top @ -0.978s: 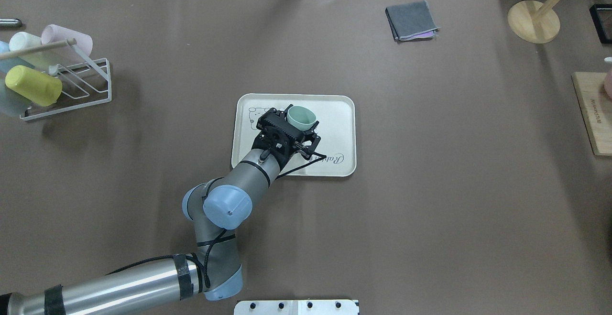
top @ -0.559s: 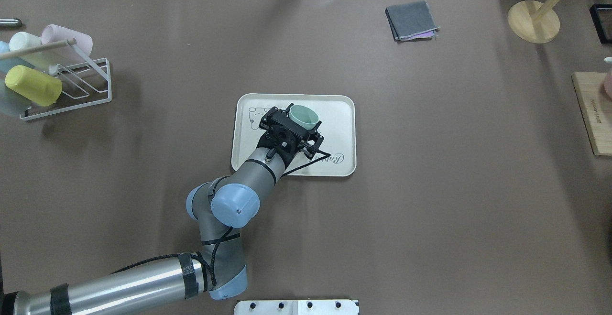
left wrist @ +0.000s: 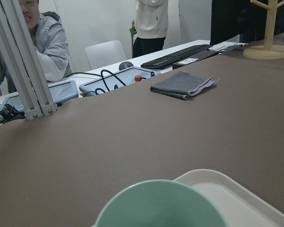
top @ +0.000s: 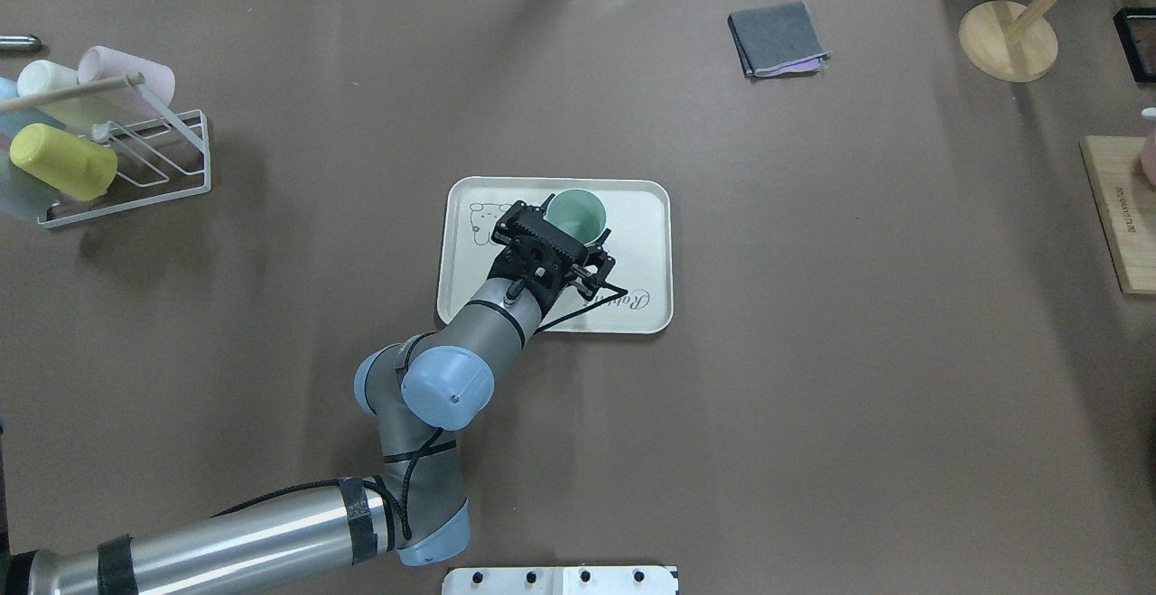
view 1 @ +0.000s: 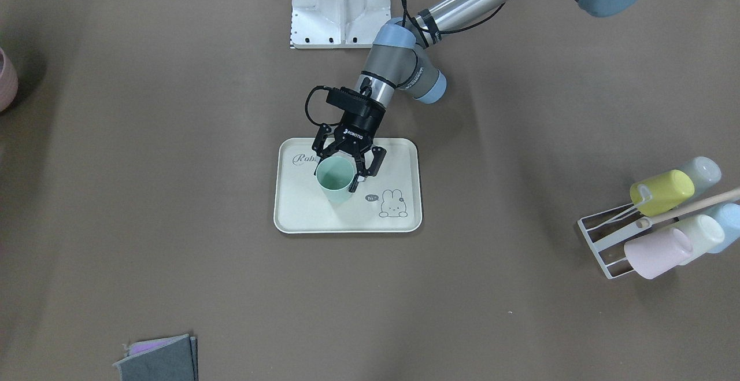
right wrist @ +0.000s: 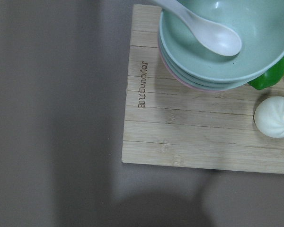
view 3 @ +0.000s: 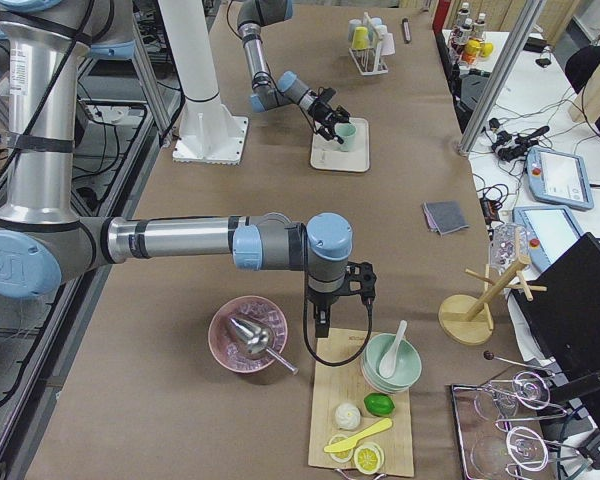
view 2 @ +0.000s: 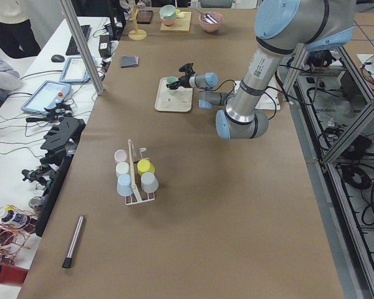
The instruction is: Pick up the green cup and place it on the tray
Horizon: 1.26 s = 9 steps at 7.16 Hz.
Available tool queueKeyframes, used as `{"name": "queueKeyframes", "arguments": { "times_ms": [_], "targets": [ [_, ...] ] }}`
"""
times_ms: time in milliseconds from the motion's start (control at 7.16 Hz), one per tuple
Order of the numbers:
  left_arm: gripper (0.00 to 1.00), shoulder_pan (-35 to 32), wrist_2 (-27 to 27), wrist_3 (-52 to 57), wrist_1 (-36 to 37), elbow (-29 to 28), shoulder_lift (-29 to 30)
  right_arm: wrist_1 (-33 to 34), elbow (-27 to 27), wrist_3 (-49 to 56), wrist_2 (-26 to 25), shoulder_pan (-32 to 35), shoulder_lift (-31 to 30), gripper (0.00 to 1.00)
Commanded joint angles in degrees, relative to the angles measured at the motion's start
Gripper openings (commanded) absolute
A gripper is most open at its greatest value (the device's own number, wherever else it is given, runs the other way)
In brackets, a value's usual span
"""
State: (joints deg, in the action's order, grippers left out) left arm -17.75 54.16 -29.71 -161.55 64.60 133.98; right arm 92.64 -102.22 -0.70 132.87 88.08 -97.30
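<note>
My left tool (view 1: 344,164) is spread wide, its fingers (view 1: 366,168) standing off either side of the cup (view 1: 335,180) without gripping it. The cup sits upright on the tray (view 1: 404,164), near the middle, mouth up, beside the bunny drawing (view 1: 393,204). My right tool (view 3: 321,322) hangs over the wooden board (right wrist: 189,137) far down the worktop (top: 858,351); it is empty, but I cannot tell whether it is open or closed.

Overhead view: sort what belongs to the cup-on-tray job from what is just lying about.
Job:
- sage-green plastic tumbler, upright on the tray
- cream rectangular rimmed tray
- left gripper, fingers either side of the tumbler

Lying about:
- white wire rack holding pastel cups
- folded grey cloth
- round-based wooden stand
- wooden board
</note>
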Motion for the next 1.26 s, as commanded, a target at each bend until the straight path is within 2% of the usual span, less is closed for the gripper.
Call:
{"name": "queueKeyframes", "arguments": {
  "times_ms": [0, 279, 559, 698, 838, 978, 1117],
  "targets": [
    [0.86, 0.0, 0.07, 0.0, 0.0, 0.0, -0.12, 0.0, 0.0, 0.0, -0.07, -0.02, 0.0, 1.0],
    [0.97, -0.09, 0.33, -0.09, -0.35, 0.61, -0.21, 0.0, 0.26, 0.0, -0.07, -0.02, 0.09, 1.0],
    [0.98, -1.4, 0.86, 0.52, -0.09, 4.46, -0.47, 0.0, 0.26, 0.0, -0.07, -0.02, 0.09, 1.0],
    [0.98, -3.67, 5.3, 0.53, 1.74, 8.23, -1.52, 0.0, 0.26, -0.09, -0.07, -0.02, 0.09, 1.0],
    [0.98, -5.95, 7.95, 0.53, 6.98, 13.49, -2.84, 0.0, 0.35, -0.09, -0.16, -0.02, 0.09, 1.0],
    [0.98, -8.24, 8.76, 0.35, 16.08, 19.98, -3.2, 0.0, 0.35, -0.09, -0.16, -0.02, 0.09, 1.0],
    [0.98, -11.83, 13.47, -0.78, 24.87, 25.26, -3.37, 0.0, 0.35, -0.09, -0.16, -0.02, 0.09, 1.0]
  ]
}}
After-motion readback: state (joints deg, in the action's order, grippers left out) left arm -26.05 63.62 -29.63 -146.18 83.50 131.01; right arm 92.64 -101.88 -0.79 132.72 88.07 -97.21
